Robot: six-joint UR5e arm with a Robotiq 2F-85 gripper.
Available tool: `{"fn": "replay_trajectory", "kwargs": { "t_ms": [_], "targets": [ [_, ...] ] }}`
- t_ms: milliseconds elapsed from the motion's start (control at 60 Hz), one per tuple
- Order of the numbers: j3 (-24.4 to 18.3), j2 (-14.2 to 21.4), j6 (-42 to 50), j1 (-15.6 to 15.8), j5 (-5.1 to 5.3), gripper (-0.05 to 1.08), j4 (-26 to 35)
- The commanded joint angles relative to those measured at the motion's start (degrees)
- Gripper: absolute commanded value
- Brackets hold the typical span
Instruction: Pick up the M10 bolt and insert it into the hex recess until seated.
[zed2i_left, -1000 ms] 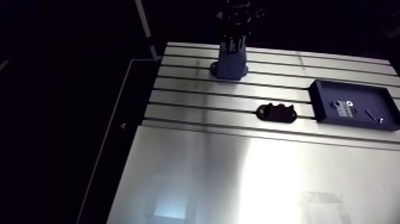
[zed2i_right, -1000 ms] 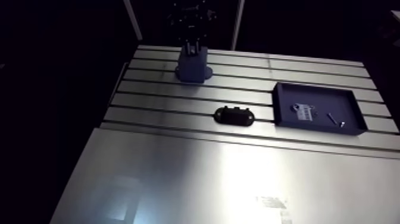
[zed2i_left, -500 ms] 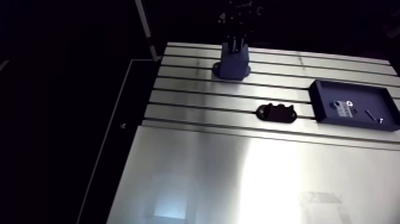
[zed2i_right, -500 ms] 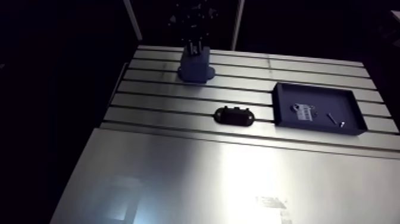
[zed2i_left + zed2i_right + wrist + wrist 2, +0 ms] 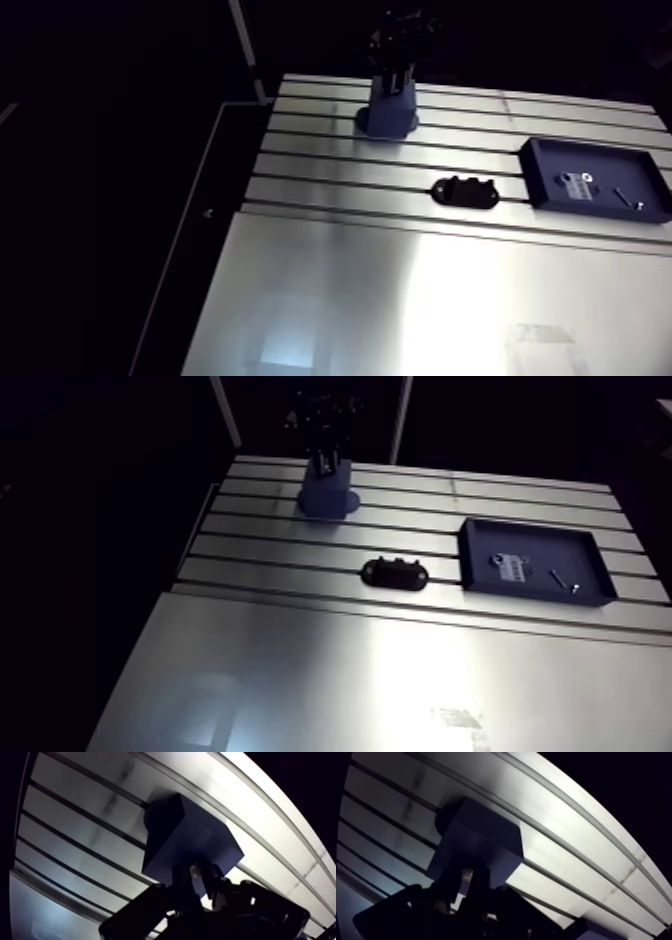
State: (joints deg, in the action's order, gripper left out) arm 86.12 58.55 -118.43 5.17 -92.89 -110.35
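The tool (image 5: 197, 874) hangs directly above the dark blue square block with a round foot (image 5: 190, 837), which stands at the far part of the slotted aluminium surface (image 5: 400, 290). Its two dark fingers (image 5: 181, 879) are set narrow, and between them a small pale metal piece shows; I judge this is the M10 bolt (image 5: 196, 871), held at the top face of the block. The hex recess itself is hidden under the tool, so I cannot tell how deep the bolt sits. Well apart from the block lie a black oval part (image 5: 465, 190) and a dark blue flat tray (image 5: 595, 175) with small items inside. The risk from here, in my opinion, is that the hexagon is not turned to match the recess, or that the bolt is a little tilted; then it may jam on the rim, or push the block sideways. Only a little of the bolt shows, but its long axis seems to be upright, along the fingers, pointing down into the block.
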Motion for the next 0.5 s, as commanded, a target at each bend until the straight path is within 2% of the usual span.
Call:
{"fn": "replay_trajectory", "kwargs": {
  "t_ms": [17,500],
  "targets": [
    [0.1,0.0,-1.6,0.0,-0.05,0.73,0.0],
    [0.1,0.0,-3.3,-0.2,-0.14,0.73,-0.1]
  ]
}}
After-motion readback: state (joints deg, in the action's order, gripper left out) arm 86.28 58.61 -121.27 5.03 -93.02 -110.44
